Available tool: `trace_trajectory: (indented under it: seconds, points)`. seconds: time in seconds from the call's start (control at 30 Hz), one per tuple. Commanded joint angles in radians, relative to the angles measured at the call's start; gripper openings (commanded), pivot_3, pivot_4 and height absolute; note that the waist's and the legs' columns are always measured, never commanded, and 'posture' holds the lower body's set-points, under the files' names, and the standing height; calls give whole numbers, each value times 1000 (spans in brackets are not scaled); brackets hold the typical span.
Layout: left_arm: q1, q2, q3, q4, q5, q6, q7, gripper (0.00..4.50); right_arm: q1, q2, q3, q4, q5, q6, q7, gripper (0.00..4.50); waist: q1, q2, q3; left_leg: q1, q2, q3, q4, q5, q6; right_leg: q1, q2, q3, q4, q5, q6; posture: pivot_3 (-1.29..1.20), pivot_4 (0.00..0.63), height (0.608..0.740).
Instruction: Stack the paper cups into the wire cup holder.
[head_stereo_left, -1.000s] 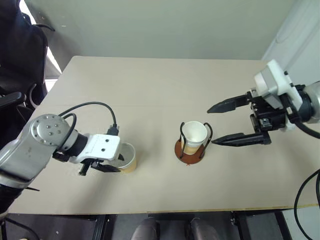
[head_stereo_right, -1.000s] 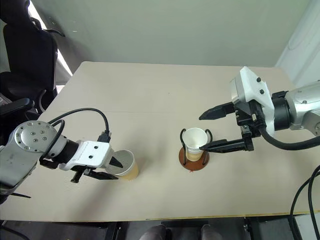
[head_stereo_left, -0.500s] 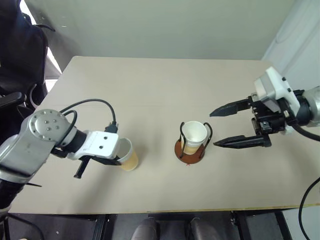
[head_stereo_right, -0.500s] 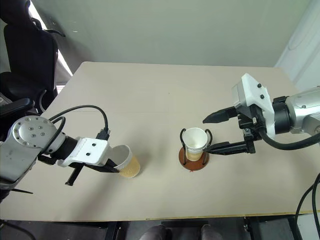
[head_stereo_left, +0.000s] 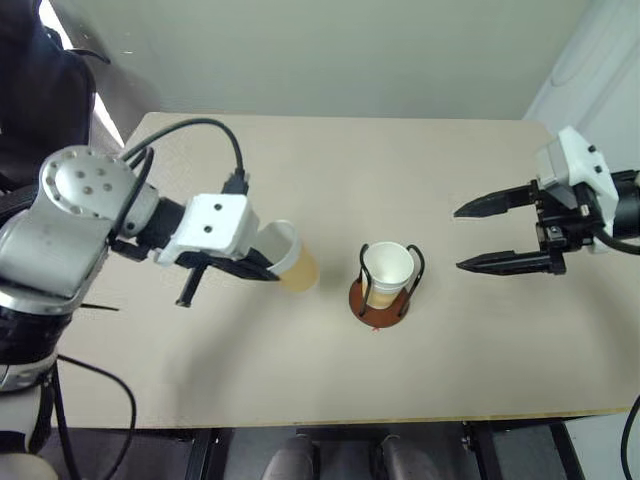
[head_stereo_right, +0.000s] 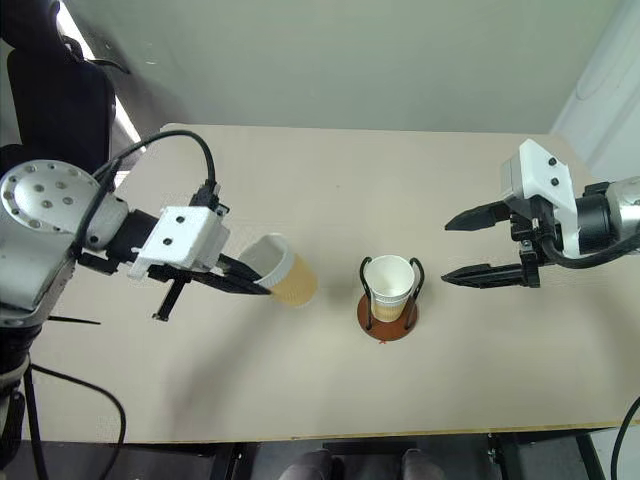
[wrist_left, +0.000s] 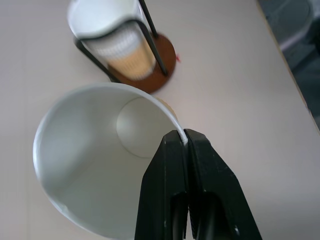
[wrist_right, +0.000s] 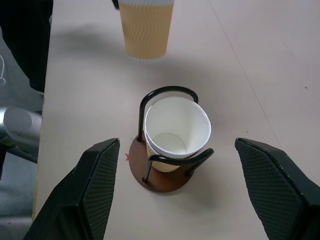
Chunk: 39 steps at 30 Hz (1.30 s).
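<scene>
1. The left pincer (head_stereo_right: 262, 288) is clamped on the rim of a paper cup (head_stereo_right: 284, 276), one black finger inside the wall and one outside, as the left wrist view shows with the two fingers (wrist_left: 172, 195) pressed together over the white rolled edge.
2. That held cup is off the tabletop (head_stereo_left: 330, 170) and tilted (its open mouth faces back toward the left arm, its tan-yellow body points toward the holder). It hangs to the left of the wire cup holder (head_stereo_left: 380, 300), near it but apart from it.
3. The wire cup holder stands upright near the middle of the tabletop, toward the front edge: a round reddish-brown disc with thin black wire loops rising from it.
4. Inside the loops sits a nested cup (head_stereo_left: 388, 270), upright, white mouth open to the ceiling. In the left wrist view a ribbed white band shows above a tan part at its side (how many cups make up this stack I cannot tell).
5. The right pincer (head_stereo_left: 478, 238) hangs above the tabletop to the right of the holder, well apart from it. Its two black fingers are spread wide with nothing between them, tips pointing toward the holder.
6. In the right wrist view the holder and its cup lie between the two spread fingers (wrist_right: 97, 195) at a distance, with the held cup beyond.
</scene>
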Motion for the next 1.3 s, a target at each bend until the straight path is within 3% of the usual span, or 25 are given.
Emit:
trace_trajectory:
  seconds: [0.03, 0.53, 1.03, 1.3]
  points:
    - [-87, -16, 15, 14, -34, 25, -23, 56, 9, -1, -13, -22, -13, -22, -7, 3795, 0, 0, 0, 0, 0, 0, 0, 0, 0, 0, 0, 0, 0, 0, 0, 0, 150, 740]
    - [-324, -95, -49, 189, -127, 46, -52, 56, 62, 12, -63, -77, 2, -11, -66, 3795, 0, 0, 0, 0, 0, 0, 0, 0, 1, 0, 0, 0, -2, 0, 0, 0, 150, 740]
    - [-539, -241, -362, 484, -126, -201, -52, 56, 185, 0, -192, -196, 58, 32, -174, 3795, 9, 0, 0, -2, 0, 0, 0, 0, 1, 0, 0, 0, -5, 1, 2, 0, 150, 740]
    - [-597, -367, -432, 591, -108, -316, -52, 56, 209, -20, -261, -263, 105, 73, -219, 3795, 13, 0, 0, -6, 0, 0, 0, 0, 3, 0, 0, 0, -11, 2, 5, 0, 150, 740]
